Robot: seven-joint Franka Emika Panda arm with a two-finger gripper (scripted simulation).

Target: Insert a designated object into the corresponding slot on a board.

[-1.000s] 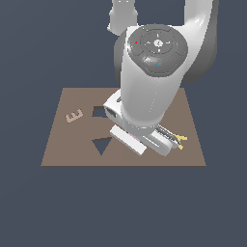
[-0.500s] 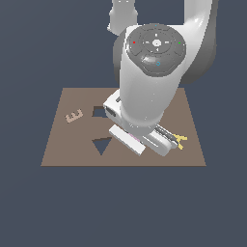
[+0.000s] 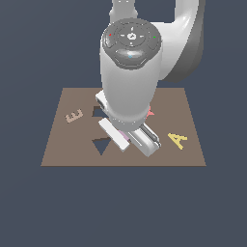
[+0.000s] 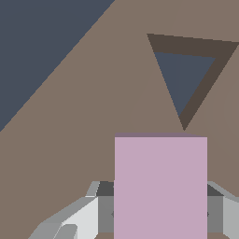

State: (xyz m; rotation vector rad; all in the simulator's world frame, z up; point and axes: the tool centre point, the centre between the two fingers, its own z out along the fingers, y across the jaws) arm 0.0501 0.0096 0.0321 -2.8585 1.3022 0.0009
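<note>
My gripper (image 3: 127,142) is shut on the lilac tile (image 4: 160,186), which fills the near part of the wrist view between my grey fingers (image 4: 70,218). In the exterior view only a lilac sliver (image 3: 126,139) shows under the hand. I hold it over the brown board (image 3: 58,149), just to the exterior view's right of the dark triangular cutout (image 3: 102,144), which also shows in the wrist view (image 4: 186,77). The rectangular slot (image 3: 97,112) is mostly hidden behind my arm, further back on the board.
A tan letter E (image 3: 74,116) lies on the board at the exterior view's left. A yellow letter A (image 3: 178,140) lies at the right. A tip of the red star (image 3: 150,112) shows beside my arm.
My arm and hand have moved toward the exterior view's left with the tile, closer to the triangular cutout. The yellow A is now uncovered.
</note>
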